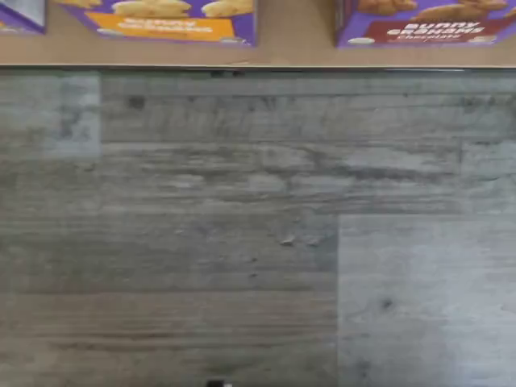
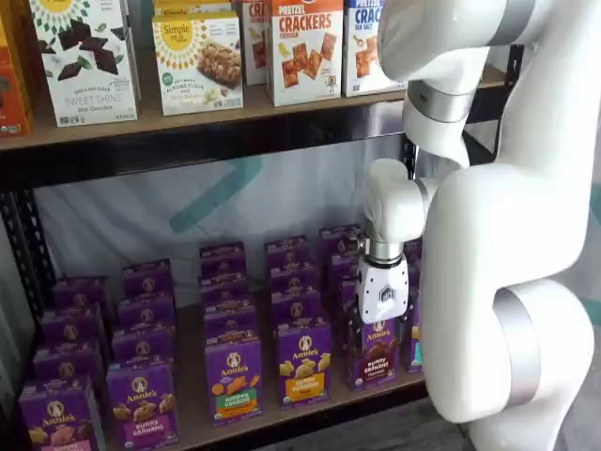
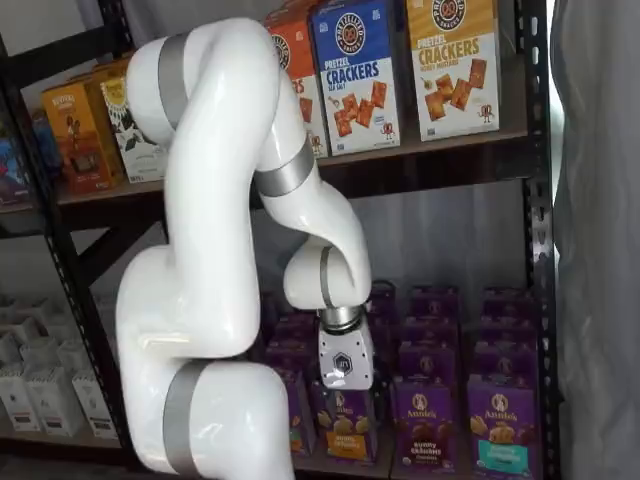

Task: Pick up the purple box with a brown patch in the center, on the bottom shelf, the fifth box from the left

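The white-bodied gripper (image 2: pixel 382 324), jaws released, hangs before the small purple brown-banded carton (image 2: pixel 374 355) at the light wooden bottom shelf (image 2: pixel 192 413)'s front edge, not yet lined up to grasp.

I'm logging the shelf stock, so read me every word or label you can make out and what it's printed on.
"PRETZEL CRACKERS": blue box and orange box, upper shelf.
"Simple Mills": yellow-and-white box.
"SWEET THINS": white box.
"Annie's", "BUNNY GRAHAMS": the purple box, bottom shelf.
Smaller print is too blurred.

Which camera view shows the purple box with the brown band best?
A shelf view shows the purple box whole and unobstructed. In a shelf view the claw partly covers it. The wrist view catches only its lower front.
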Tool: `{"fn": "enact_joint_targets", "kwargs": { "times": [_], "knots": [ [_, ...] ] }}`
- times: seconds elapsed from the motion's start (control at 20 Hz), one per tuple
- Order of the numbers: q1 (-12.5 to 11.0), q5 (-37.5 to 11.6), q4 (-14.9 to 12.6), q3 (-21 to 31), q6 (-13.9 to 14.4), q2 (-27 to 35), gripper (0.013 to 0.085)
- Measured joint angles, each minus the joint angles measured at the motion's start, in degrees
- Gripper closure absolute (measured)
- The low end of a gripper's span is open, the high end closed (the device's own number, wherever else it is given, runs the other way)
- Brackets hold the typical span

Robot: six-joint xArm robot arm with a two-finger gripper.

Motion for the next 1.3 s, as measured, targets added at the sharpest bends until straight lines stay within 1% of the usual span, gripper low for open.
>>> {"fn": "enact_joint_targets", "kwargs": {
  "times": [0.1, 0.2, 0.25, 0.4, 0.55, 0.6, 0.65, 0.75, 0.9, 1.05, 1.1, 1.3],
  "knots": [
    [-0.22, -1.47, -2.63, -1.13, 2.24, 1.94, 0.0130],
    [-0.49, -2.49, -4.01, -2.60, 3.28, 3.95, 0.0130],
    [-0.60, -2.88, -4.12, -3.31, 3.27, 4.87, 0.0130],
    [-1.01, -3.87, -4.04, -5.67, 2.81, 7.62, 0.0130],
    [-1.51, -4.87, -1.37, -8.49, -0.20, 10.60, 0.0130],
    [-1.76, -4.67, -0.86, -9.68, -0.94, 11.62, 0.0130],
    [-2.02, -4.50, -1.11, -10.62, -0.93, 12.45, 0.0130],
    [-2.46, -4.29, -1.93, -12.27, -0.62, 13.86, 0.0130],
    [-3.14, -4.44, -4.09, -14.49, 0.76, 15.79, 0.0130],
    [-4.05, -5.96, -8.07, -16.29, 3.72, 17.58, 0.0130],
    [-4.31, -6.35, -8.85, -16.88, 4.20, 18.12, 0.0130],
    [-4.96, -5.94, -8.42, -19.81, 3.08, 20.03, 0.0130]
  ]
}}
